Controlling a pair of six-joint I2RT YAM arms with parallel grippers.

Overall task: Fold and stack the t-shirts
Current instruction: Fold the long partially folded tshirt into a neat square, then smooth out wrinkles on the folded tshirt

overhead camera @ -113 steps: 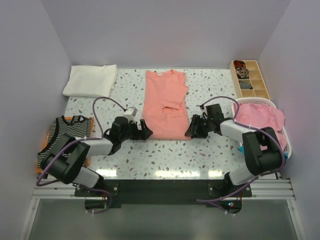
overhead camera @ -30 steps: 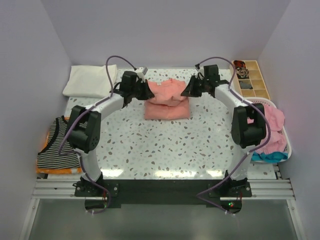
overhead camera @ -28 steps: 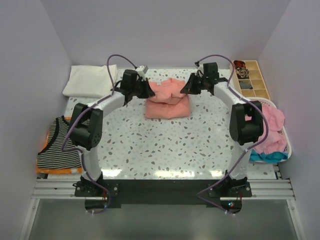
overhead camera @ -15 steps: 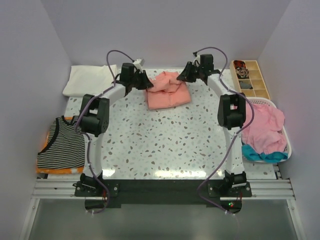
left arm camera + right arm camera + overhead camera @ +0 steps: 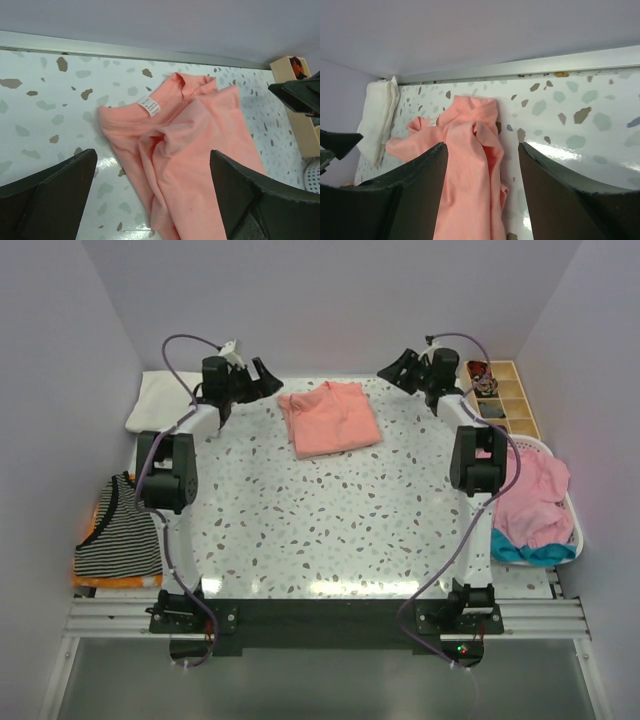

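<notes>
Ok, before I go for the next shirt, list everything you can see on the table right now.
salmon t-shirt: one, salmon pink, folded, far middle of table
white cloth: one, white, folded, far left corner
striped t-shirt: one, black and white, left edge, on an orange layer
basket: one, white, right edge
pink cloth: one, pink, heaped in basket
teal cloth: one, teal, under the pink cloth
wooden tray: one, pale wood, compartments, far right corner
table: one, white, speckled
left gripper: black, open, left of salmon t-shirt
right gripper: black, open, right of it
</notes>
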